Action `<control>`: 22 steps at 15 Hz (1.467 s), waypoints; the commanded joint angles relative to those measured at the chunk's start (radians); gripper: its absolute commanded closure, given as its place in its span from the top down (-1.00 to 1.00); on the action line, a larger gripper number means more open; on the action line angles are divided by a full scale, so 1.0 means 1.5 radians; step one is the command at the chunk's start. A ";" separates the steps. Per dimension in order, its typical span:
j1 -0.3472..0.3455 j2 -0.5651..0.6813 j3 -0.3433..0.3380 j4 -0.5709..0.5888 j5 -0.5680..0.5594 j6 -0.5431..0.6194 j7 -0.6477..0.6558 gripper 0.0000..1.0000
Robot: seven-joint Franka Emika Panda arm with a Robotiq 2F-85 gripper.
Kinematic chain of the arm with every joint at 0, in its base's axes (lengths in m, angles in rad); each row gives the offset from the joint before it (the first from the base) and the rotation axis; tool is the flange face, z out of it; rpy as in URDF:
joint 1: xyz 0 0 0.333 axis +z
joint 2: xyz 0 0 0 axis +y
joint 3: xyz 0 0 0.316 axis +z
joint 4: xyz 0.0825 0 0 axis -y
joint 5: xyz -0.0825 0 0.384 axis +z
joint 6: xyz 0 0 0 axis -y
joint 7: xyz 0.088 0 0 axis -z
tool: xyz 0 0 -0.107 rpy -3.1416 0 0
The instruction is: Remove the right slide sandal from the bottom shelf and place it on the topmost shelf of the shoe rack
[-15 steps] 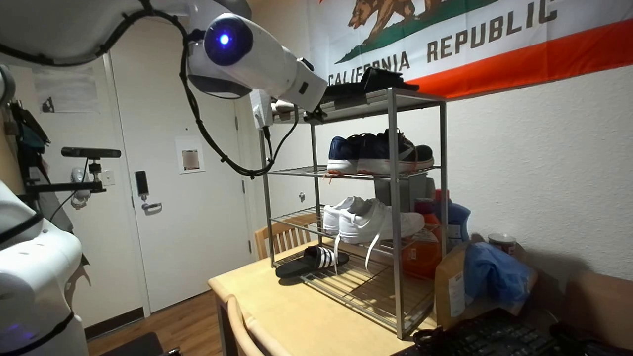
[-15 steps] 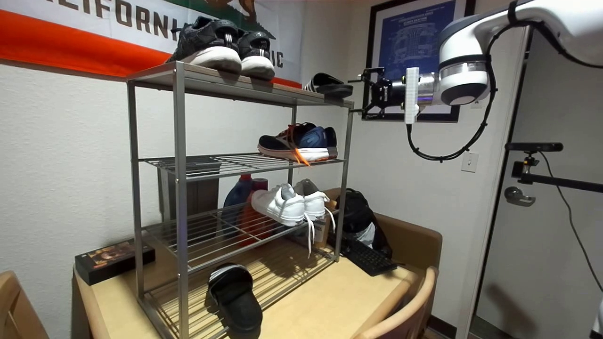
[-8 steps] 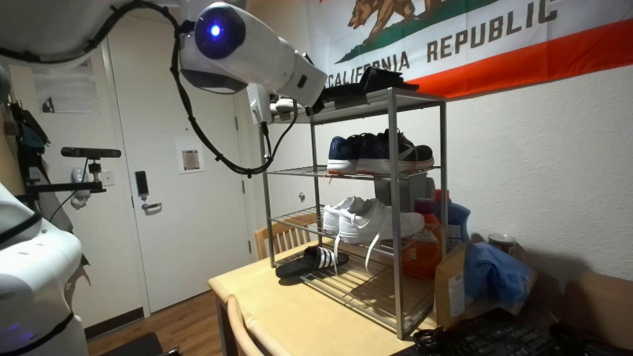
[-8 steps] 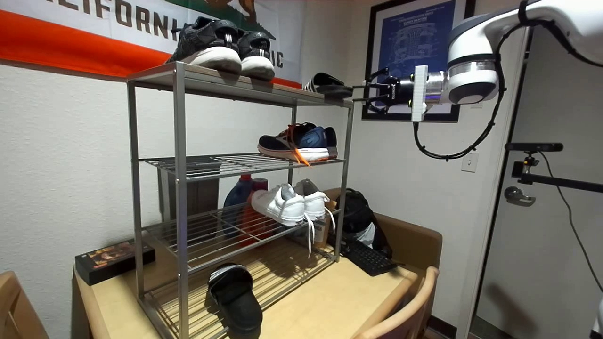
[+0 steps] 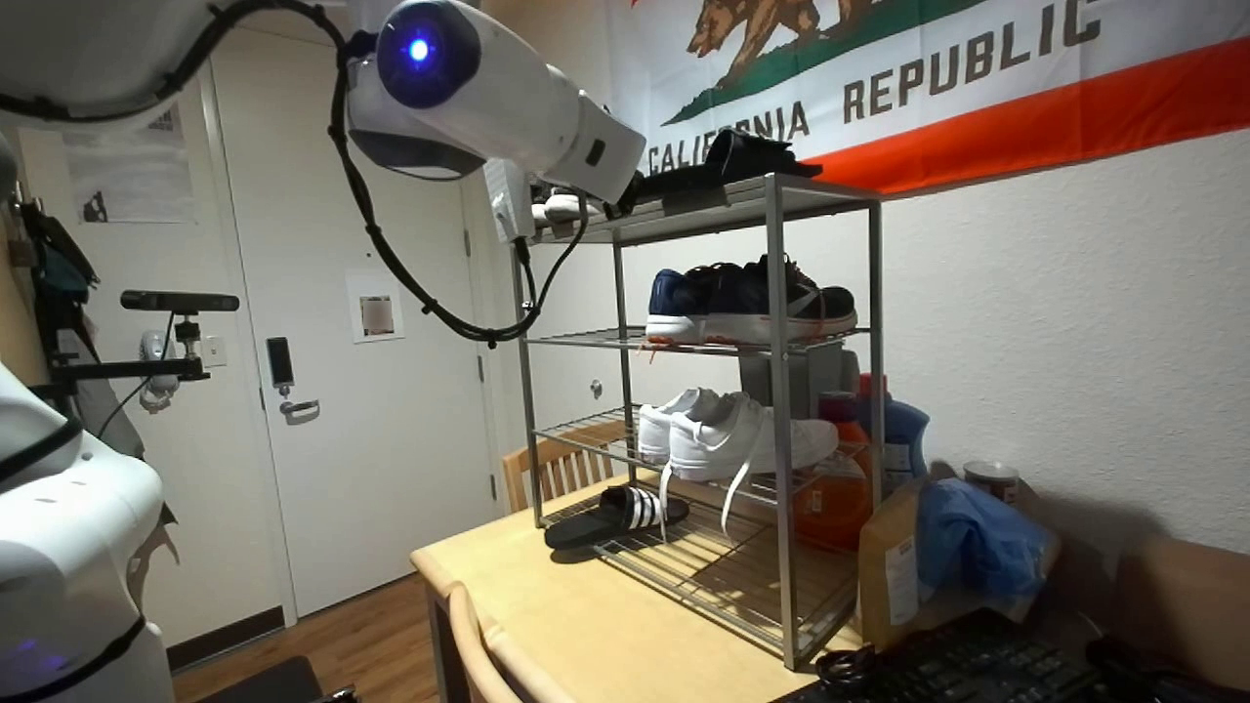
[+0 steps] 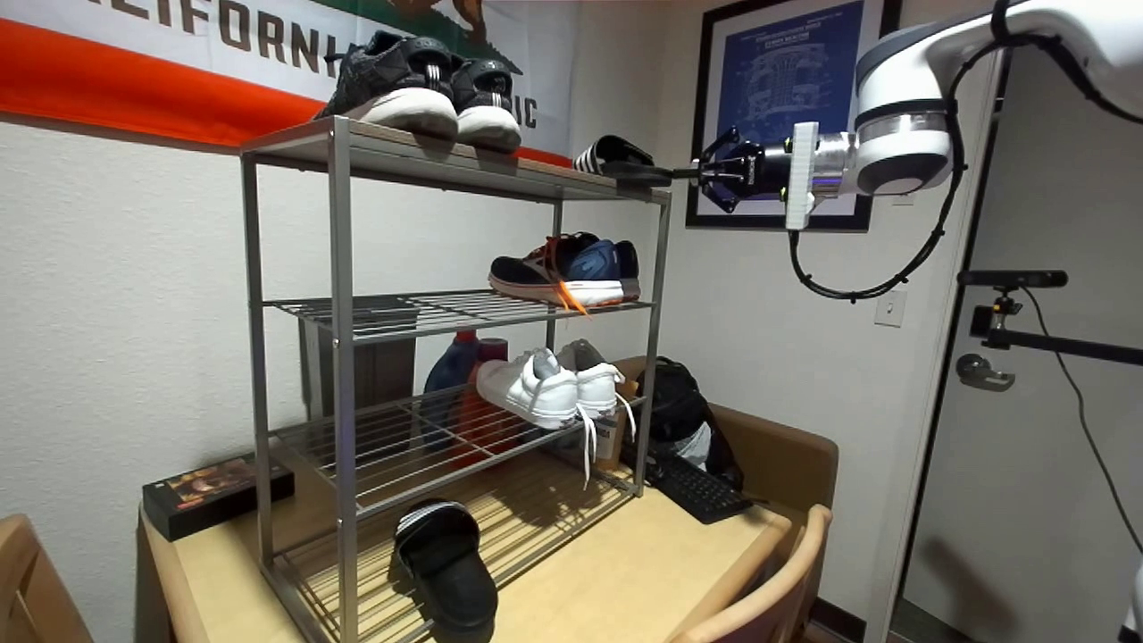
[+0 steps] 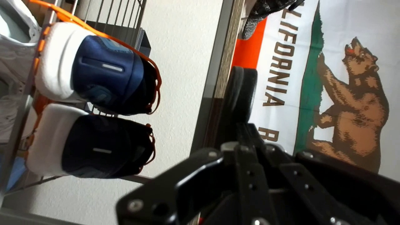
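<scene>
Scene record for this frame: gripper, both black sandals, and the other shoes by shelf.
Gripper: closed beside one end of the upper sandal
Top shelf: upper sandal, pair of black sneakers
Upper middle shelf: pair of navy sneakers
Lower middle shelf: pair of white sneakers
Bottom shelf: lower sandal, one end past the front edge
Which sandal is the right one: cannot tell
</scene>
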 commanded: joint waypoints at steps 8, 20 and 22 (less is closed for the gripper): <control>-0.016 0.005 -0.039 0.036 -0.190 -0.135 -0.013 -1.00; -0.007 0.041 -0.096 0.095 -0.150 -0.220 -0.034 -1.00; -0.007 0.053 -0.100 0.111 -0.130 -0.244 -0.026 -1.00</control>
